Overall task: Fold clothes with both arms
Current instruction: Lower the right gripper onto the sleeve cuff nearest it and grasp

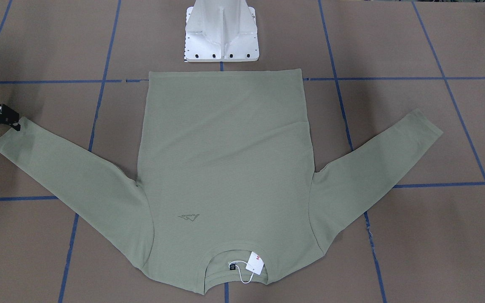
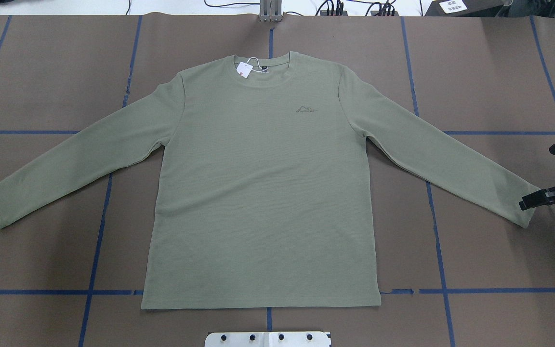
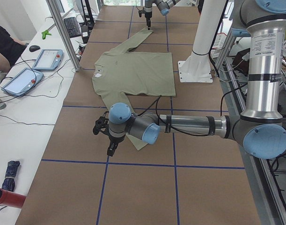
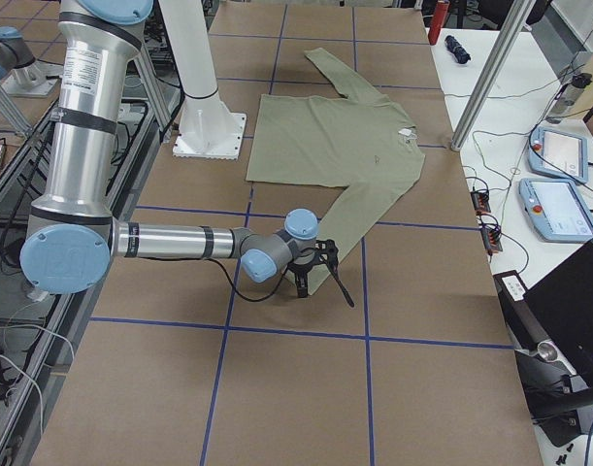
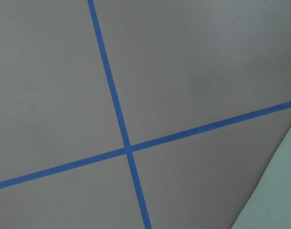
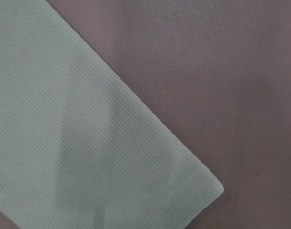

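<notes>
One sage-green long-sleeved shirt [image 2: 258, 193] flat and face-up on the brown counter [image 2: 41, 250], hem by the white pedestal base [image 2: 268, 339], right hand [image 2: 540, 176] spread at one cuff, left hand [image 3: 107, 138] near the other, can't tell its grip, white hang tag [image 2: 244, 69] at far collar
</notes>
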Controlling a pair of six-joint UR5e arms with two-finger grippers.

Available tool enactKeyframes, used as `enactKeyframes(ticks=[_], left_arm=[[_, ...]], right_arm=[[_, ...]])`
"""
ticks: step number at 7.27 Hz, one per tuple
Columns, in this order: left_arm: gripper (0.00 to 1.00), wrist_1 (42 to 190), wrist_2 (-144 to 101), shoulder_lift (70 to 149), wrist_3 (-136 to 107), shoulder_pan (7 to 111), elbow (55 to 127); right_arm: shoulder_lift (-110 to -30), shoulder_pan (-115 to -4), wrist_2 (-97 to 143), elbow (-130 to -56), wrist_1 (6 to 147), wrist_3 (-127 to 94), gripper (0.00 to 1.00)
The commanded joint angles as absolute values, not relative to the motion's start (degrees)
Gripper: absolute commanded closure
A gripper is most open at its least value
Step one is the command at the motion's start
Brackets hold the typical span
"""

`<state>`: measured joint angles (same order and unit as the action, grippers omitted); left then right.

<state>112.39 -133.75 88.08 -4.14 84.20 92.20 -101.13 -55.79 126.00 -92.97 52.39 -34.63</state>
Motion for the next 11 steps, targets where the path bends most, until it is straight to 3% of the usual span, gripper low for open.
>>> enactKeyframes(ticks=[1,7,9,11], left_arm=[[0.0,112.4,-133.8,88.1,-4.1,84.2,92.2],[0.0,112.4,-133.9,88.0,-4.1,84.2,92.2],[0.0,112.4,-133.9,88.0,-4.1,84.2,92.2],[0.0,112.3,-133.9,87.9,-4.1,84.2,92.0]], right_arm=[[-100.6,-55.3,126.0,-92.5,52.5,-34.8,0.0],[-100.0,-55.0,126.5,-91.7,52.6,-34.4,0.0],[-100.0,-55.0,126.9,-91.8,52.5,-34.7,0.27],[-100.0,-55.0,127.0,-92.1,52.5,-34.6,0.64]])
